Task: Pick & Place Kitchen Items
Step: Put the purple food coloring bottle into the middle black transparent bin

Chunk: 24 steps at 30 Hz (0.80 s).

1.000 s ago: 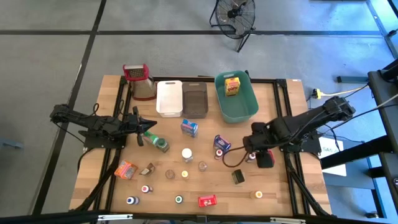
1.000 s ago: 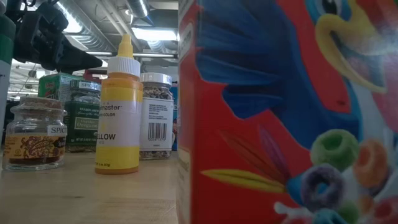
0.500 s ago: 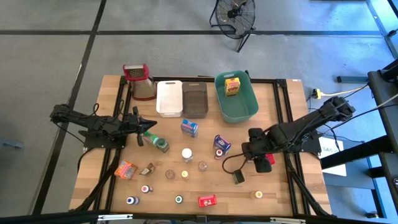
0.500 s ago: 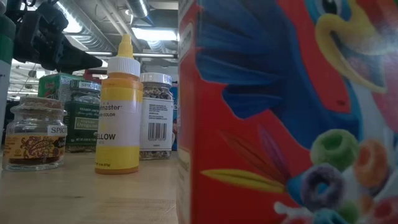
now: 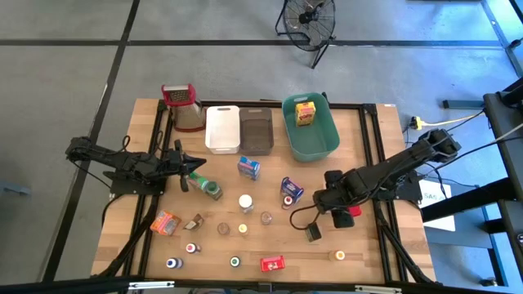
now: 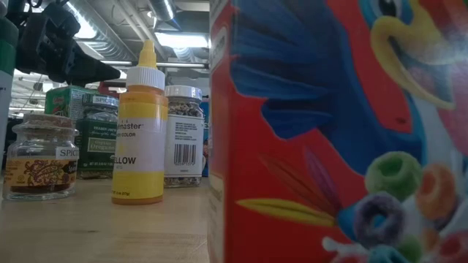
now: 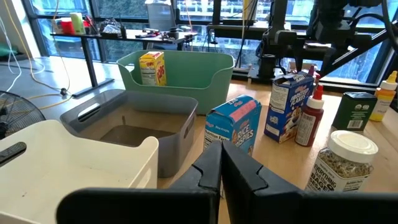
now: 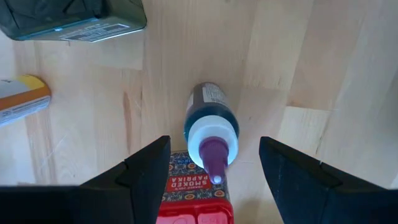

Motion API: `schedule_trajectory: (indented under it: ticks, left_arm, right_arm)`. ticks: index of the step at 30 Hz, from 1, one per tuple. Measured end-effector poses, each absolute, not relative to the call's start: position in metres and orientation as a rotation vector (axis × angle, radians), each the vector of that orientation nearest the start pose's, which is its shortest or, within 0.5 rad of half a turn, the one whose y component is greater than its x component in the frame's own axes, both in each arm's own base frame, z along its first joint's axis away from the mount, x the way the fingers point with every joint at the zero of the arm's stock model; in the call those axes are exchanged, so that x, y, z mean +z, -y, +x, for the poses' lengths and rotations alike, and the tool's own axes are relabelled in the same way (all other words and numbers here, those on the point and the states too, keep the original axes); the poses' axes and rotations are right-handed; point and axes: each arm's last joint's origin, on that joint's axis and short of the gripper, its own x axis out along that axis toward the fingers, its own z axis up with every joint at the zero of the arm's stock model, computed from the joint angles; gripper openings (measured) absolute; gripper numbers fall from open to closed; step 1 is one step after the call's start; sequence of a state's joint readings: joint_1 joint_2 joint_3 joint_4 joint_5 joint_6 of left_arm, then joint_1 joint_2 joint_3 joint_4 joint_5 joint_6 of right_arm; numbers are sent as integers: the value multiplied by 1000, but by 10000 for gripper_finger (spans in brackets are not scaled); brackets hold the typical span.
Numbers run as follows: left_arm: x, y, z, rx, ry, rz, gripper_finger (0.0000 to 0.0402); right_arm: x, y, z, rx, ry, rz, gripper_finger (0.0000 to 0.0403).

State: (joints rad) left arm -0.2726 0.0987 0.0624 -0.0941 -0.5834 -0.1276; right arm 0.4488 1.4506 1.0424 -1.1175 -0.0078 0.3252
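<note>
Kitchen items stand scattered over the wooden table. My right gripper points straight down, open, over a small dark-blue bottle with a white cap and purple tip. The bottle stands upright on the table, between the two fingers and apart from both. A red smoked-paprika tin stands right beside it. In the high view the gripper hides the bottle. My left gripper waits shut, level, at the table's left, holding nothing.
White bin, brown bin and teal bin with a yellow box stand at the far edge, the grater left of them. A dark green tin and a yellow-edged item stand near the bottle. A cereal box fills the right half of the low view.
My right gripper has sunk toward the table and shifted a little toward the table's left edge, still pointing down. No item has moved.
</note>
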Motion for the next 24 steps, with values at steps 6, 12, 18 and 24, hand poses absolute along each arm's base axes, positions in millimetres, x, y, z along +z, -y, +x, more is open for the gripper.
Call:
schedule_trajectory:
  ticks: [6,12,18,24]
  left_arm:
    - [169,10,96,317,-99,-72,4]
    - [169,10,96,317,-100,-72,4]
    - [169,10,96,317,-100,-72,4]
    - [169,10,96,318,-99,-72,4]
  right_arm:
    - [226,-105,218,116,-1527,-76,250]
    - [226,-105,219,87,-1531,-42,250]
    - [216,-103,215,91,-1557,-34,250]
    - [210,-101,214,64,-1551,-45,250]
